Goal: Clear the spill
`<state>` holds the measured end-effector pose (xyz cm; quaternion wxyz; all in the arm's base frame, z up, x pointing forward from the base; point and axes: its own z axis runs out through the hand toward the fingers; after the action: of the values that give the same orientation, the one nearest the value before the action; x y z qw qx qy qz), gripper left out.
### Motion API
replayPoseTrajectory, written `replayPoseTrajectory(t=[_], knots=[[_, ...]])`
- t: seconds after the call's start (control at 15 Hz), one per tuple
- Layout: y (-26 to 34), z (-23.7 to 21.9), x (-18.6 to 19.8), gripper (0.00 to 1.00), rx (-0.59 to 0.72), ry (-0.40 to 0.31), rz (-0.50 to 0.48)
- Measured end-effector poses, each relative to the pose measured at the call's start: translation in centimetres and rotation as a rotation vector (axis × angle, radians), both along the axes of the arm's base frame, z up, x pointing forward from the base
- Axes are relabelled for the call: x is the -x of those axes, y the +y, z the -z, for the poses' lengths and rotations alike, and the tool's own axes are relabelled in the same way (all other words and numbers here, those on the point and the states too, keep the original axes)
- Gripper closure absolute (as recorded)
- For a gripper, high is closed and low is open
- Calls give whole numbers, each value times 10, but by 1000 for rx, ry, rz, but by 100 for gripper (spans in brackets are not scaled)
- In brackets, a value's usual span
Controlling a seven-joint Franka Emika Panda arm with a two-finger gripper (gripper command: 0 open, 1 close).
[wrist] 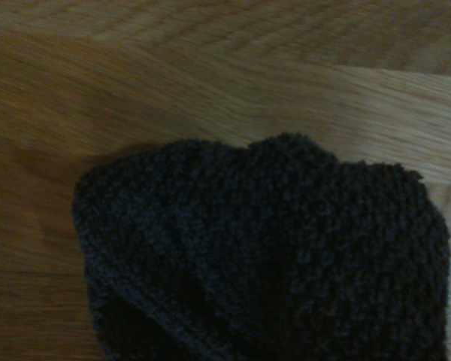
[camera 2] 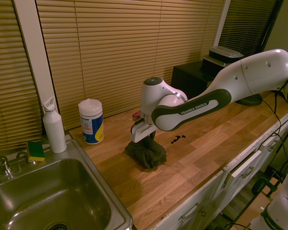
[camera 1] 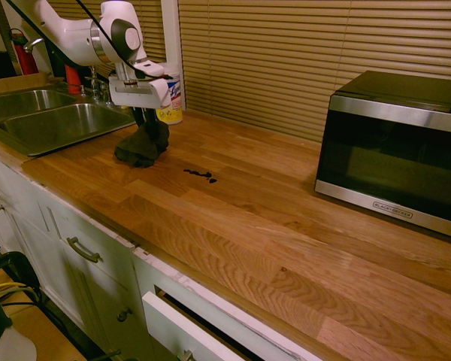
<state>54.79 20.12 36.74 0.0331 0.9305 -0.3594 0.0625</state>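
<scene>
The spill (camera 1: pixel 201 175) is a thin black streak with a few blobs on the wooden counter, also seen in the second exterior view as the spill (camera 2: pixel 177 139). A bunched dark cloth (camera 1: pixel 141 147) lies a hand's width from it, toward the sink. My gripper (camera 1: pixel 149 120) stands straight down on the top of the cloth (camera 2: pixel 146 153), shut on it, with the fingers buried in the folds. The wrist view is filled by the dark knitted cloth (wrist: pixel 270 248) on the wood.
A double steel sink (camera 1: pixel 52 120) lies beside the cloth. A wipes canister (camera 2: pixel 91 121) stands behind it, with a white bottle (camera 2: pixel 54 125) and a sponge (camera 2: pixel 36 150) by the sink rim. A microwave (camera 1: pixel 397 150) stands at the far end.
</scene>
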Motion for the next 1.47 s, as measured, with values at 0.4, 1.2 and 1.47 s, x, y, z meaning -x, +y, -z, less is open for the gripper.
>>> replayPoseTrajectory(t=[0.4,1.2,1.47], knots=[[-51,2,14,100,7,-7,69],[-187,13,19,100,1,-40,304],[-242,17,31,100,-9,-66,397]])
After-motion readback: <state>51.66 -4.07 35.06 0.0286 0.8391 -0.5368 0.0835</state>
